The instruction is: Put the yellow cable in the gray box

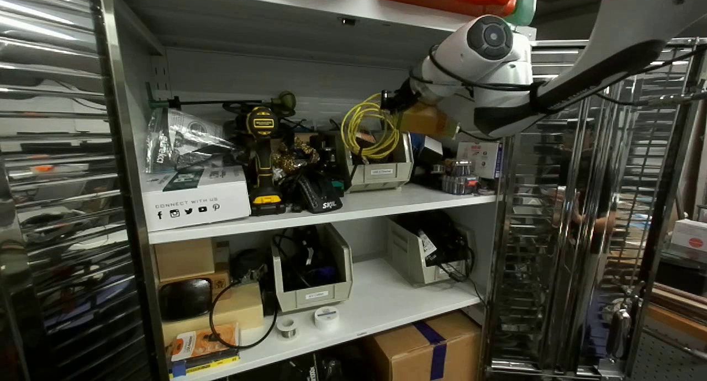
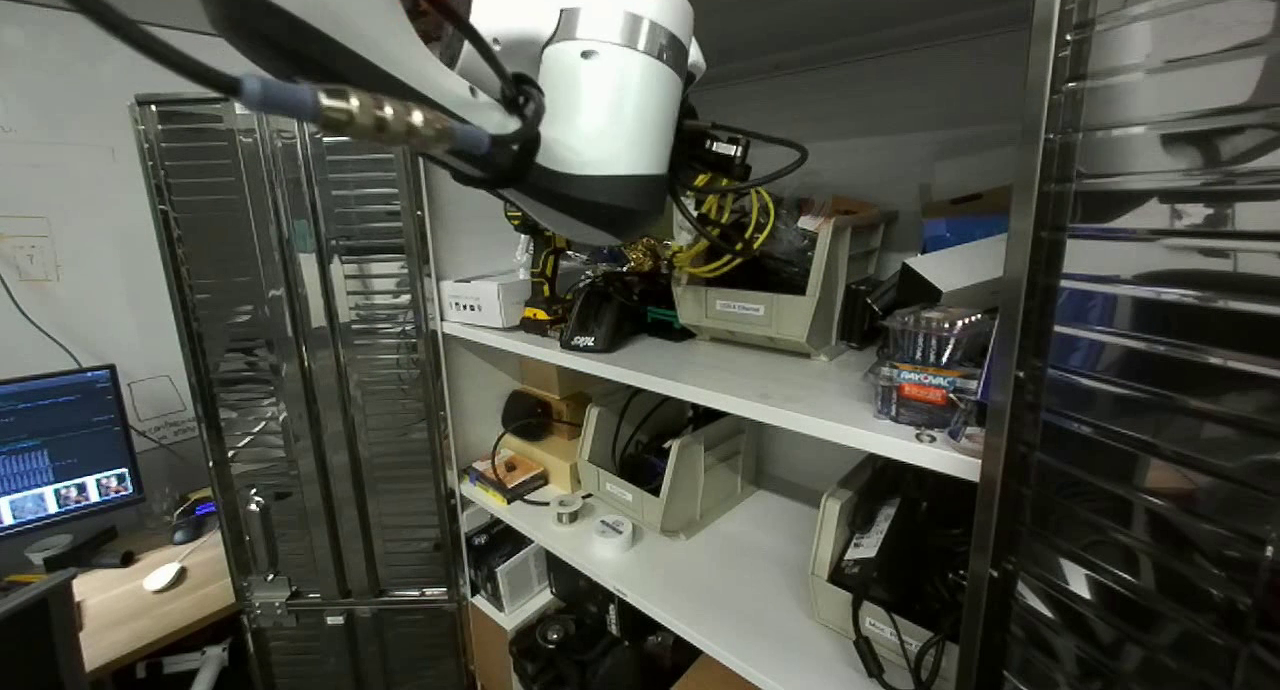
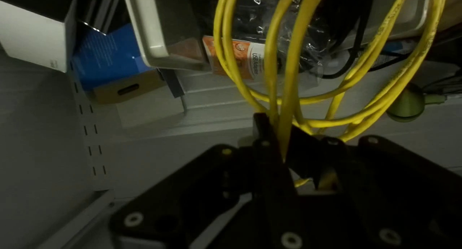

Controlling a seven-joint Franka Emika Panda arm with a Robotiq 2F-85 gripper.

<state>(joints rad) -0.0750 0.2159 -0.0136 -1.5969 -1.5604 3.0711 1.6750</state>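
The yellow cable [image 1: 378, 151] is a loose coil of several loops. It also shows in an exterior view [image 2: 716, 267] and in the wrist view [image 3: 295, 50]. My gripper [image 3: 281, 133] is shut on strands at the top of the coil, and the loops hang down from it. In an exterior view the gripper [image 1: 389, 102] is above the gray box [image 1: 367, 180] on the upper shelf. That box [image 2: 775, 333] has a white label and holds dark bagged items and an orange-white packet. The lower loops overlap the box's opening; I cannot tell whether they touch it.
A drill [image 1: 262, 149] and a black SKIL item [image 1: 317, 192] stand beside the box. Battery packs [image 2: 925, 365] and a blue carton [image 3: 106, 56] are on its other side. More gray bins [image 1: 316, 295] stand on the shelf below. An upper shelf [image 1: 287, 3] is overhead.
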